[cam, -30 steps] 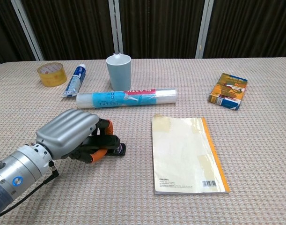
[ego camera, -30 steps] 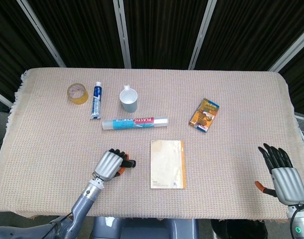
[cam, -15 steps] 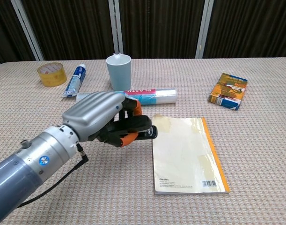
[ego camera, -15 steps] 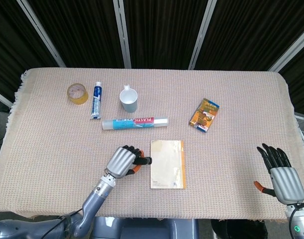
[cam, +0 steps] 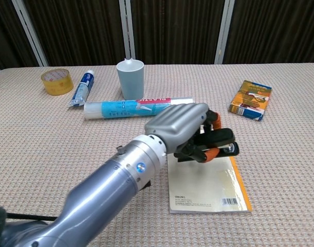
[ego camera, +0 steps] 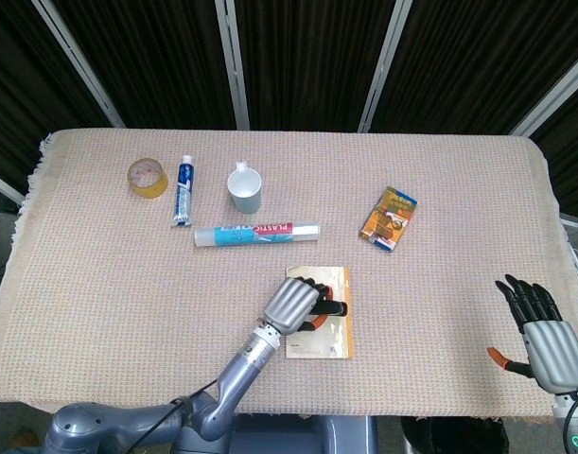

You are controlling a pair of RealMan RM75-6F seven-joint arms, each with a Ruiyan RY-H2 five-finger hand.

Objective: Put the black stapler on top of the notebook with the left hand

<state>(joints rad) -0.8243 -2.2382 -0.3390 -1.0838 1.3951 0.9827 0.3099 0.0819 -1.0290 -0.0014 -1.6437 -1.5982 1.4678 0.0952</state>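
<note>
My left hand (ego camera: pixel 294 305) (cam: pixel 182 125) grips the black stapler (cam: pixel 221 142) (ego camera: pixel 332 308), whose tip sticks out to the right of the fingers. Hand and stapler hover over the middle of the cream notebook (ego camera: pixel 338 344) (cam: pixel 208 188) with its orange spine edge. Whether the stapler touches the cover I cannot tell. My right hand (ego camera: pixel 541 331) hovers over the table's near right edge, fingers spread and empty; the chest view does not show it.
A rolled plastic-wrap tube (ego camera: pixel 256 233) (cam: pixel 121 108) lies just behind the notebook. Further back stand a grey-blue cup (ego camera: pixel 245 189) (cam: pixel 130 78), a toothpaste tube (ego camera: pixel 183 189) (cam: pixel 81 88) and a tape roll (ego camera: pixel 148 177) (cam: pixel 57 81). A small colourful box (ego camera: pixel 388 218) (cam: pixel 251 100) lies at the right.
My left hand has lifted the stapler off the cloth and carried it rightward, from left of the notebook to above its middle. The right hand barely moved.
</note>
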